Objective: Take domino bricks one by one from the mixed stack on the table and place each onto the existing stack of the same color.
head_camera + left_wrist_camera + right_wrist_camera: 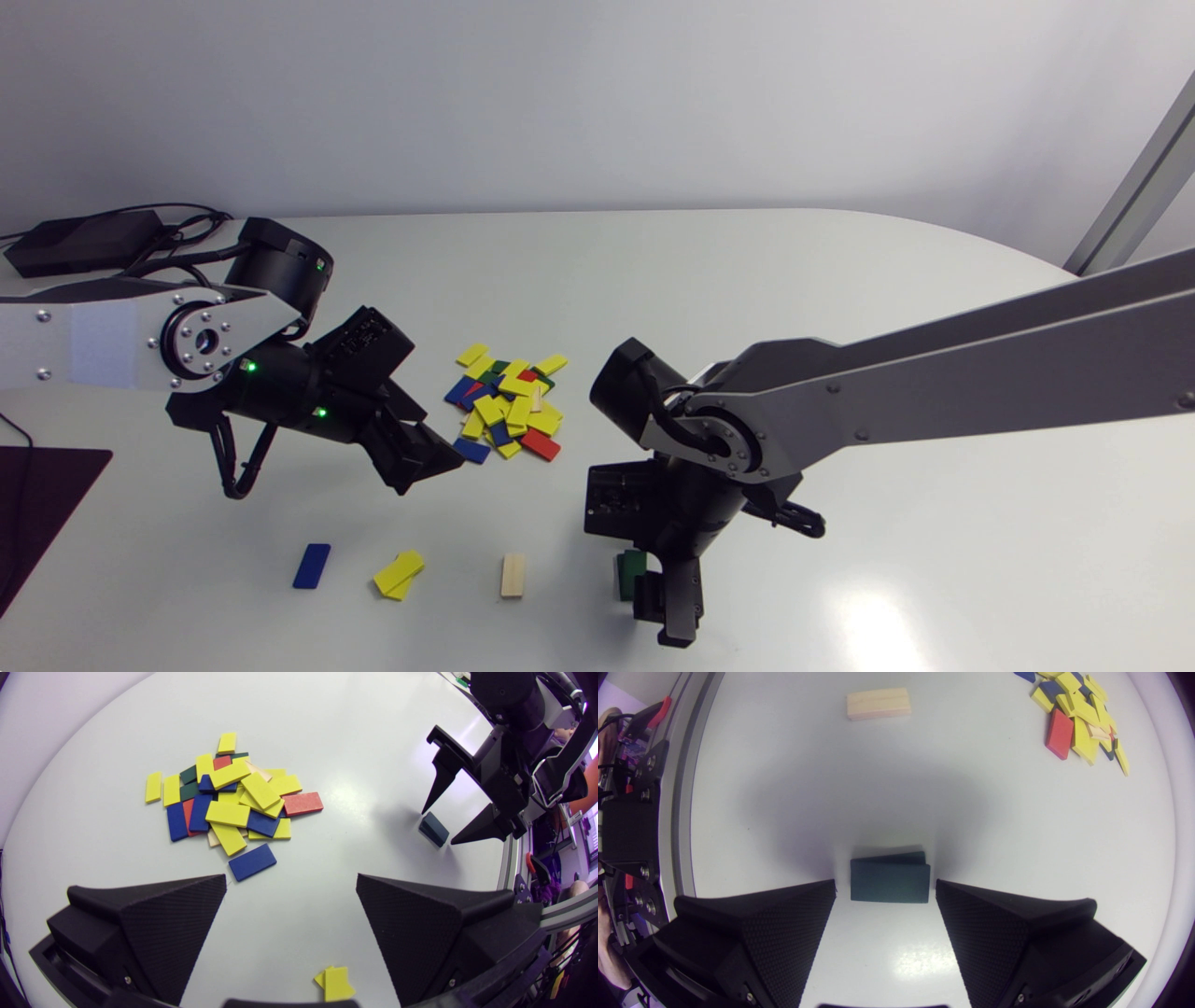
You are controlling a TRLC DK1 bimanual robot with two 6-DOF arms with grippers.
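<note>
Starting at the left of the table (840, 280):

- Single blue brick (311, 566): flat, behind and to the outer side of the left gripper (290, 879), well apart from it.
- Yellow pair (335, 983): two yellow bricks, the upper one skewed on the lower, lying under the left gripper near the base of its fingers.
- Left gripper: fingers spread wide, nothing between them, held above the table.
- Mixed pile (233, 798): mostly yellow bricks, with blue, red, green and pale wooden ones, heaped ahead of the left gripper.
- Stray blue brick (252, 862): at the pile's near edge, just ahead of one of the left gripper's fingertips and not touching it.
- Wooden brick (878, 703): pale, lying flat and alone, well ahead of the right gripper (665, 602).
- Red brick (1059, 734): at the edge of the pile nearest the right gripper, far ahead of it and off to one side.
- Green stack (890, 882): two dark green bricks, the upper one slightly offset, lying between the right gripper's fingertips.
- Right gripper: pointing down at the table, fingers apart, with a narrow gap showing between each tip and the green stack.
</note>
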